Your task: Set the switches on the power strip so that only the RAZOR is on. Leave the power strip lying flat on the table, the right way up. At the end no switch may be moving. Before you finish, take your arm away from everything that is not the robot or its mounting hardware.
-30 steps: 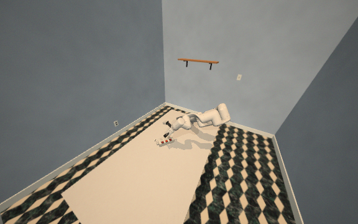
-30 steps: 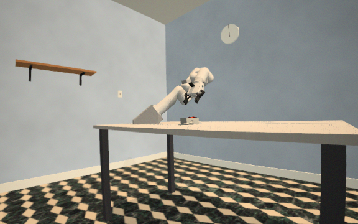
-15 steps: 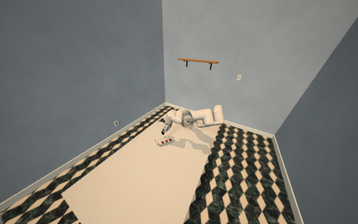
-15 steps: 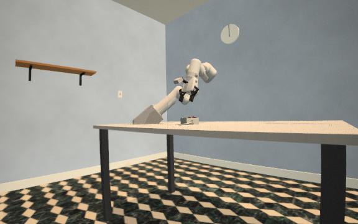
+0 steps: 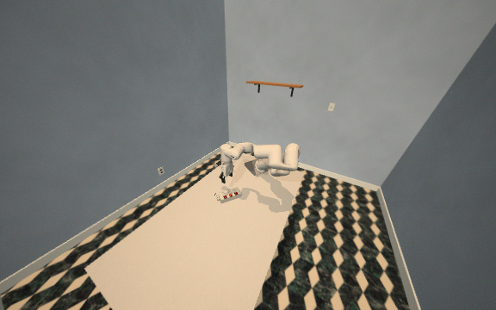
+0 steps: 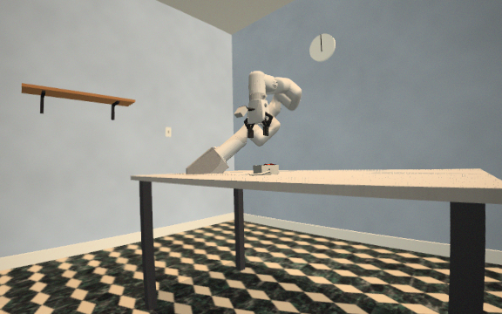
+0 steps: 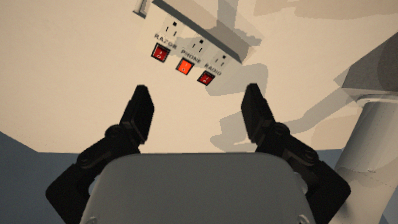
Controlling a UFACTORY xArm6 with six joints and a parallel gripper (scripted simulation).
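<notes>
A white power strip (image 5: 229, 193) (image 6: 265, 168) (image 7: 172, 26) lies flat on the beige table (image 5: 188, 250) (image 6: 364, 179) (image 7: 60, 75), right way up. In the wrist view it has three red rocker switches in a row: RAZOR (image 7: 160, 52), PHONE (image 7: 184, 66) and RADIO (image 7: 205, 77). The PHONE switch glows a brighter orange than the other two, which look darker red. My gripper (image 5: 222, 177) (image 6: 257, 128) (image 7: 197, 95) is open and empty. It hangs well above the table, a little to the near side of the switches, and touches nothing.
The arm's base (image 6: 207, 162) stands on the table behind the strip, and a lower arm link (image 7: 370, 130) shows at the right of the wrist view. A wooden shelf (image 5: 274, 84) (image 6: 77, 95) and a clock (image 6: 322, 47) hang on the walls, far off.
</notes>
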